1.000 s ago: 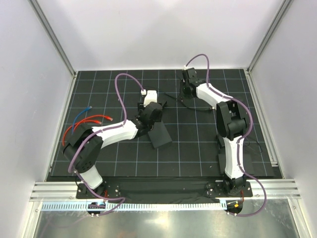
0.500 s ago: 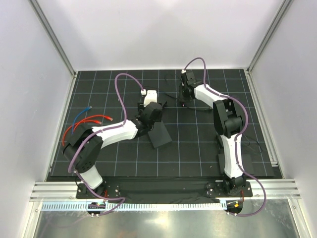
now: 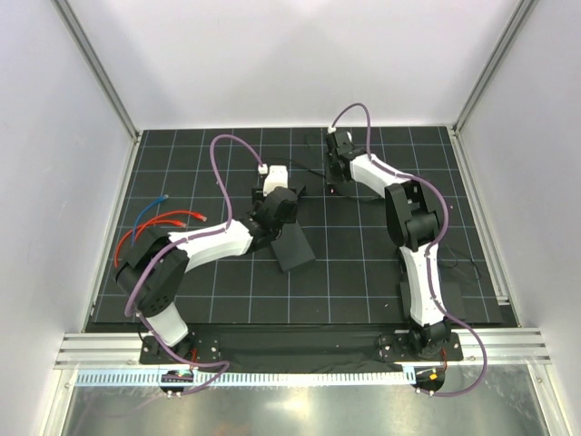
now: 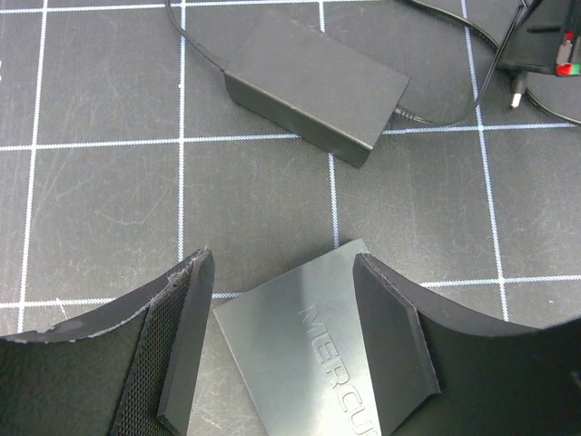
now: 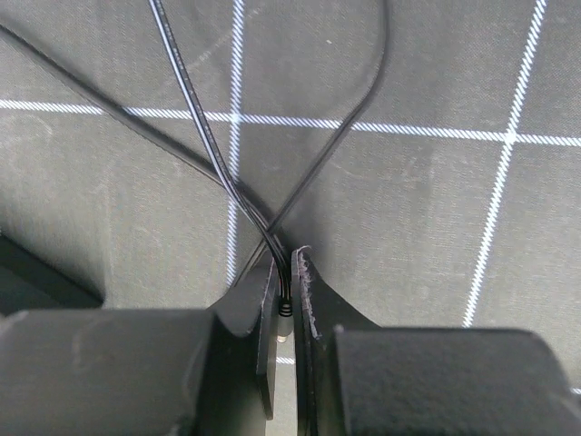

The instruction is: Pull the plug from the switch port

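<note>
while the switch (image 4: pixel 300 354) lies flat between the spread jaws of the left gripper (image 4: pixel 280 282), the right gripper (image 5: pixel 287 263), beyond the switch and the power brick (image 4: pixel 313 82), pinches a thin black cord (image 5: pixel 193 100).

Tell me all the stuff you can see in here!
mat: one, black with white grid, under everything.
switch: one, black, between the left fingers.
brick: one, black, beyond the switch, cord attached.
plug: one, black, at the cord's end in the right gripper, right of the brick.
cord: thin black strands crossing on the mat, running into the right gripper.
wires: a few, red and blue, left side of the mat.
arms: two, white and black, near edge.
left gripper: one, black, jaws apart over the switch.
right gripper: one, black, shut on the cord.
</note>
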{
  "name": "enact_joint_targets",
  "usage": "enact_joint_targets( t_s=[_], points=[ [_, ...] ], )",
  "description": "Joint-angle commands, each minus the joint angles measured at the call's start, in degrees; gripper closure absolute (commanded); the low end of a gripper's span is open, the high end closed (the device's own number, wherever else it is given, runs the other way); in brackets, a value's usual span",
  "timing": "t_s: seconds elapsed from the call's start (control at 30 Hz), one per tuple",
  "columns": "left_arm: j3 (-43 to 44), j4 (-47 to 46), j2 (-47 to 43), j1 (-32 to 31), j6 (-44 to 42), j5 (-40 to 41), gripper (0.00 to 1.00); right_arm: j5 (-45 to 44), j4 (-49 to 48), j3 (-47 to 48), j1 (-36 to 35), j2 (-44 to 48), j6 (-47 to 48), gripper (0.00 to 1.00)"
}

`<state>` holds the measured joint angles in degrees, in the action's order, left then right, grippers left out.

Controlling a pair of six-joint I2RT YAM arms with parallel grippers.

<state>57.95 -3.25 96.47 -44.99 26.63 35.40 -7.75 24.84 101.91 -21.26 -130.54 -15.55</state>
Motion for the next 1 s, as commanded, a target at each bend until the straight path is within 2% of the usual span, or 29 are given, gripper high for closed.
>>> enact_joint_targets(
  t_s=[0.0,0.13,0.23,0.27,0.33,0.47,0.6,0.73,0.83,0.93,0.97],
  points=[
    [-0.9,-3.3,-2.5,-0.1,0.7,2.5,0.33,-3.4,-2.6,1.2,-1.2,-1.4,-2.0,0.99],
    [-2.0,-3.6,-3.6,0.0,1.8,4.2,0.33,-0.5,-7.5,3.5,-1.2,-1.9,-5.8,0.99],
    [-3.1,-4.0,-4.7,0.1,3.2,6.6,0.31,5.7,-10.3,7.9,-1.2,-4.2,-7.8,0.99],
    [-4.0,-3.9,-5.1,0.5,3.9,7.1,0.30,11.6,-13.3,8.8,-1.2,-4.8,-8.1,0.99],
    [-5.2,-4.2,-6.6,1.4,5.6,8.2,0.30,16.6,-15.6,12.3,-1.2,-6.0,-8.1,0.99],
    [-8.6,-4.1,-8.5,4.1,12.6,9.4,0.29,25.9,-15.6,21.4,-1.3,-12.0,-5.4,0.99],
    [-9.3,-3.3,-9.1,6.1,15.5,9.4,0.30,35.2,-13.7,30.2,-1.3,-17.1,-1.4,0.99],
    [-9.6,-3.3,-9.1,6.7,16.6,9.3,0.30,41.9,-17.4,31.9,-2.1,-20.1,-4.6,0.98],
    [-9.5,-3.4,-8.8,6.8,17.0,8.6,0.30,41.9,-17.3,33.6,-4.7,-21.7,-3.6,0.98],
    [-9.3,-3.4,-8.3,7.2,17.0,7.4,0.30,33.9,-14.0,34.2,-7.0,-21.3,0.0,0.97],
    [-9.2,-3.2,-8.3,7.4,17.0,7.1,0.30,27.1,-11.0,34.5,-7.5,-20.9,1.5,0.97]
  ],
)
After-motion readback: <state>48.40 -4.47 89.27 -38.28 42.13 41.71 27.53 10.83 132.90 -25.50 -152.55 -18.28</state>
